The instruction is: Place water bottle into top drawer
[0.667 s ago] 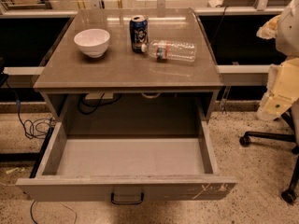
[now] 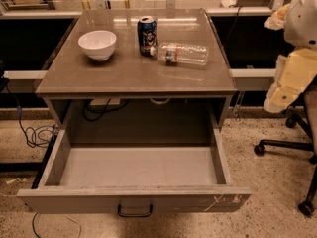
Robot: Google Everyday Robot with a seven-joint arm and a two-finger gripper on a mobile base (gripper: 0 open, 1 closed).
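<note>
The water bottle point(image 2: 181, 54) lies on its side on the tabletop point(image 2: 124, 73), white cap pointing left, touching the dark blue can. The top drawer point(image 2: 133, 201) is pulled fully open below the table, its inside bare, with a dark loop handle point(image 2: 134, 211) and white scratches at the front right. My arm and gripper point(image 2: 290, 78) hang at the right edge of the view, beside the table's right side and apart from the bottle. It holds nothing that I can see.
A white bowl point(image 2: 97, 44) stands at the table's left. A dark blue drink can point(image 2: 146, 35) stands upright just left of the bottle. An office chair base point(image 2: 292, 148) is on the floor at right. Cables point(image 2: 34, 133) lie at left.
</note>
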